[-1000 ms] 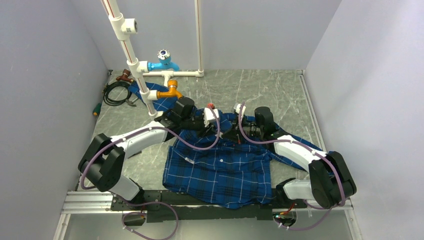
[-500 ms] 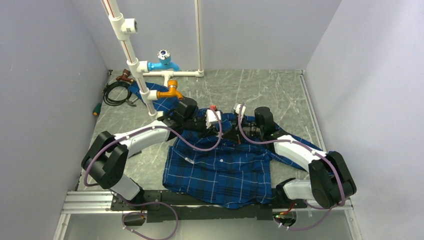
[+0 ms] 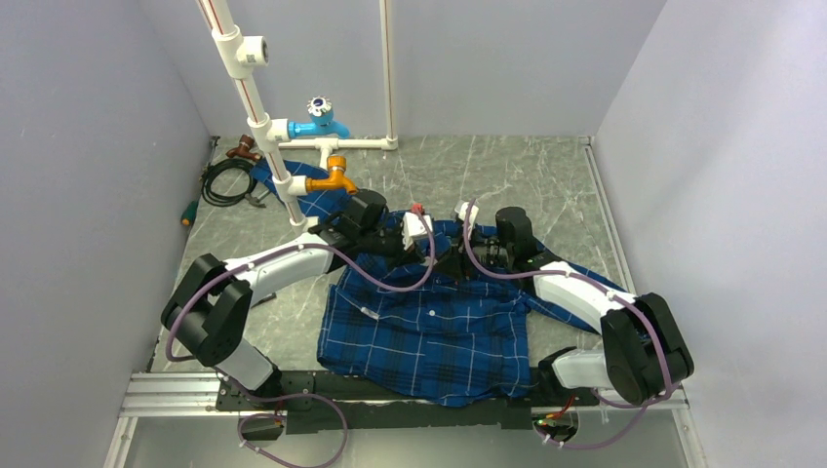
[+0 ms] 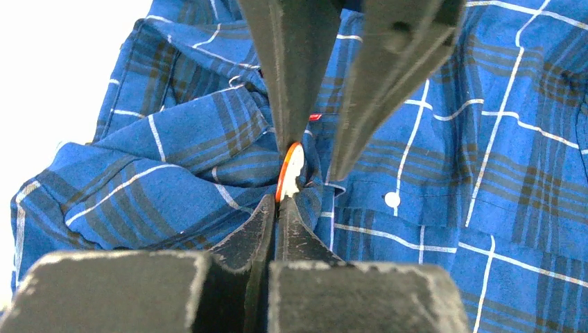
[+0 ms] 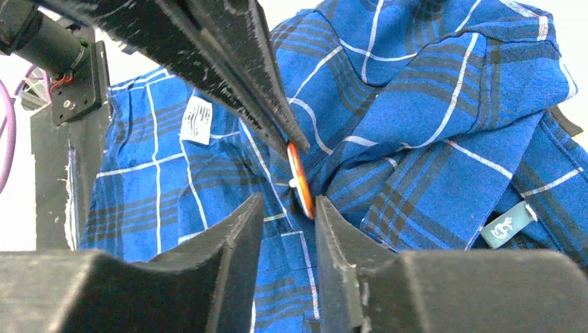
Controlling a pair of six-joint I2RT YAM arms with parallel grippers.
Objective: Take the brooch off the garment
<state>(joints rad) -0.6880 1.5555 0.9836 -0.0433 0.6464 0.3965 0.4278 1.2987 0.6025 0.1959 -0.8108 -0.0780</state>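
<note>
Two grippers meet at one brooch [image 4: 291, 170] on one plaid shirt [image 3: 429, 331].

The shirt lies spread on the table [image 3: 507, 175], hem toward the arm bases, and both arms reach over it to the collar end. There the brooch stands edge-on in bunched cloth. The left gripper [image 4: 277, 208] is pressed closed with its tips at the disc's rim; whether they pinch it cannot be told. The right gripper [image 5: 288, 205] is spread, one finger [image 4: 291, 104] touching the disc. Three tags show: a white label [image 5: 197, 119] with print too small to read, a grey-green tag [image 5: 509, 223] bearing a small emblem, and a red tag [image 4: 315, 116]. Beyond stand white pipes [image 3: 255, 117] with an orange tap [image 3: 334, 177], a blue tap [image 3: 319, 122] and a brown tap [image 3: 242, 148].
</note>
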